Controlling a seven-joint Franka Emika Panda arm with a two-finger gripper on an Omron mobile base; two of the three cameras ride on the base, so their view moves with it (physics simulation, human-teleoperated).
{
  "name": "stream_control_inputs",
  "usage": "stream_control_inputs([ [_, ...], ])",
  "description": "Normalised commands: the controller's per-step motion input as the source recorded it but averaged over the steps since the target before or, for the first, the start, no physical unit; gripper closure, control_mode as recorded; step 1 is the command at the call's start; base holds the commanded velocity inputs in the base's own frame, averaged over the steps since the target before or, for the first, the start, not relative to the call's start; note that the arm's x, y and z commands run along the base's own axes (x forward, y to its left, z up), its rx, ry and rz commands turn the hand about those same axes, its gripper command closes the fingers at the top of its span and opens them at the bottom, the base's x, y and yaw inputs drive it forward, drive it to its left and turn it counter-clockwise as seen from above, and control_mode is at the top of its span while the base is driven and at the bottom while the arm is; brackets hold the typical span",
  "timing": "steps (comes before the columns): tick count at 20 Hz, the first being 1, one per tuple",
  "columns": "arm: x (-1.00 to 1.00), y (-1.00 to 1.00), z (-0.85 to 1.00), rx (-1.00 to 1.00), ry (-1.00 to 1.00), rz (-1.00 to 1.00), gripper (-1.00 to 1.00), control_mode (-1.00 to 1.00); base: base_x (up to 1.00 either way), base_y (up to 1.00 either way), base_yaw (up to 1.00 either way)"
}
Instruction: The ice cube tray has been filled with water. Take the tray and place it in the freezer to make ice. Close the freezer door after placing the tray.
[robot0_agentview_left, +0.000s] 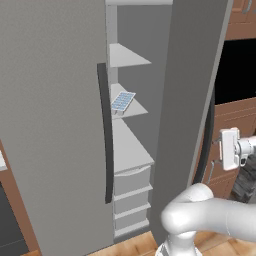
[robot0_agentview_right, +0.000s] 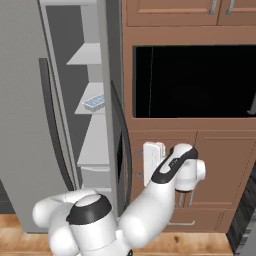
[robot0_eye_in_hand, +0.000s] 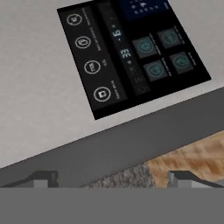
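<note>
Gripper (robot0_eye_in_hand: 112, 178) wide open, empty, facing freezer door (robot0_eye_in_hand: 39, 87).

The freezer door (robot0_agentview_left: 192, 100) stands ajar, leaving a narrow gap to the shelves between it and the closed left door (robot0_agentview_left: 50, 125). The ice cube tray (robot0_agentview_left: 122, 101) occupies the middle shelf (robot0_agentview_left: 131, 107); the brown cabinets (robot0_agentview_right: 220, 165) bound the door's right side.

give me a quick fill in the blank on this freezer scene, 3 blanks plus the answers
1. The ice cube tray lies on a ____ inside the freezer.
2. The freezer door stands ____.
3. The gripper has its jaws ____, holding nothing.

Missing words: shelf; open; open
</note>
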Motion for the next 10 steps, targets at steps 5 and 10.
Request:
stream_control_inputs([
  [5, 0.15, 0.0, -0.06, 0.0, 0.0, 0.0, -1.0, -1.0, 0.0, 0.0, 0.0],
  [10, 0.26, 0.0, -0.14, 0.0, 0.0, 0.0, -1.0, -1.0, 0.0, 0.0, 0.0],
])
